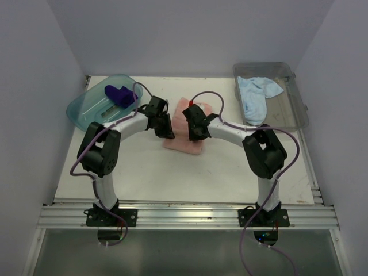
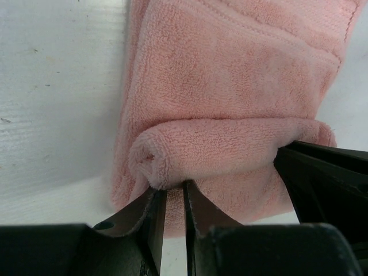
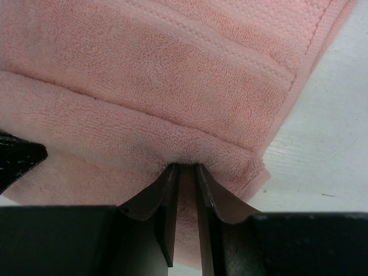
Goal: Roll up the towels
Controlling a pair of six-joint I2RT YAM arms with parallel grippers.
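Rolling just begun: left gripper (image 2: 174, 188) and right gripper (image 3: 185, 168), nearly closed, pinch pink towel (image 1: 184, 144); blue towel (image 1: 253, 92) unrolled, far right

We see the salmon pink towel (image 1: 183, 145) at the middle of the table (image 1: 172, 178): terry with a woven band, lying flat, near edge curled into a short, loose roll. The dark purple towel (image 1: 119, 95) is a compact lump at the table's far-left corner, inside the teal tub (image 1: 77, 109). The light blue towel (image 1: 256, 95) lies crumpled and unrolled at the table's far-right corner, inside the clear bin (image 1: 290, 109).
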